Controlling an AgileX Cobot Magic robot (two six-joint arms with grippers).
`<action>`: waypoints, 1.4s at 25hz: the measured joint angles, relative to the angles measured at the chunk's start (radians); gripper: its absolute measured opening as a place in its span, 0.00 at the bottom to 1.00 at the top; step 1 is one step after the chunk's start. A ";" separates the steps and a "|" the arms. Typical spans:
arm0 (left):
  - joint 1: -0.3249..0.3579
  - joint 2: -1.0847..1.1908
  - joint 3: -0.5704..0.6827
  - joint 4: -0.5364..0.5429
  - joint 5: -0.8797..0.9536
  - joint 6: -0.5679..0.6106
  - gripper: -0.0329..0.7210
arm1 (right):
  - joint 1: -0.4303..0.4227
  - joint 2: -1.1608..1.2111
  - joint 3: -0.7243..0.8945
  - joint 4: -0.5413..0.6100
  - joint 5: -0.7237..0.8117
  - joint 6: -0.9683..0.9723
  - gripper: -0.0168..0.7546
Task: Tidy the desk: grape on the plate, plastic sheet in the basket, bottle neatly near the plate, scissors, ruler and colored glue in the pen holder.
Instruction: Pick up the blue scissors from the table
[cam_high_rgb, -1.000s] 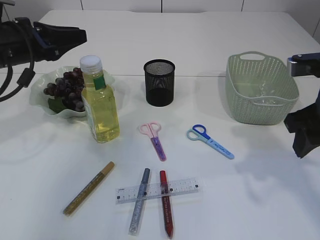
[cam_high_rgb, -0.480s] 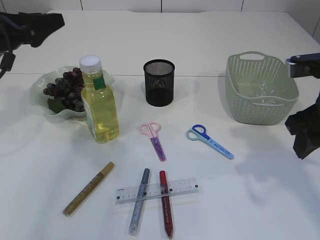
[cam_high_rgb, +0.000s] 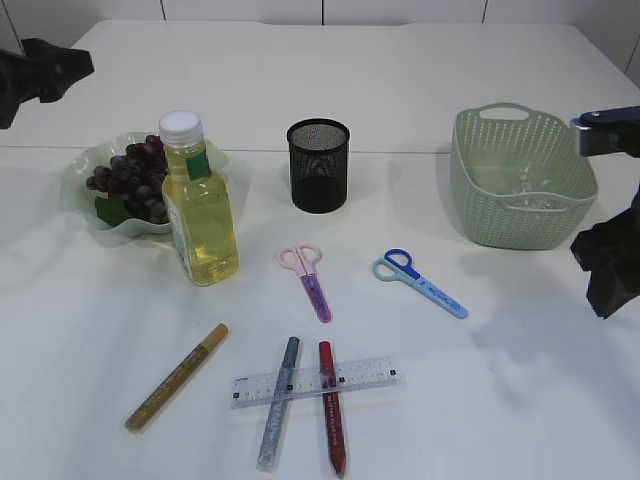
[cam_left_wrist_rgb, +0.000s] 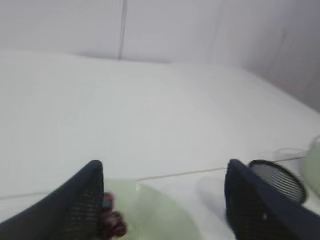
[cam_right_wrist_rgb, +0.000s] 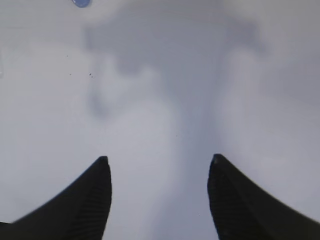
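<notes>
Left gripper (cam_left_wrist_rgb: 162, 200) hangs up at ten o'clock, jaws spread wide and empty; right gripper (cam_right_wrist_rgb: 159, 197) at three o'clock, likewise parted.

A white counter (cam_high_rgb: 420, 70) fills nearly the whole exterior view, matte and plain. A thin seam (cam_high_rgb: 400, 151) crosses it from 9 o'clock to 3 o'clock, above the middle. At 12 o'clock, along the counter's far edge, stands a pale wall (cam_high_rgb: 400, 10) of panels split by dark vertical joints. A soft grey shadow (cam_high_rgb: 540, 340) lies toward 4 o'clock.
</notes>
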 joint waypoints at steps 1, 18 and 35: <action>-0.002 0.000 -0.007 -0.018 0.063 0.000 0.77 | 0.000 0.000 0.000 0.000 0.000 0.000 0.64; -0.108 -0.045 -0.017 -0.010 0.622 -0.017 0.76 | 0.000 0.000 0.000 0.000 -0.002 -0.002 0.64; -0.214 -0.129 -0.022 -0.700 1.246 0.748 0.74 | 0.000 0.000 0.000 0.000 -0.002 -0.004 0.64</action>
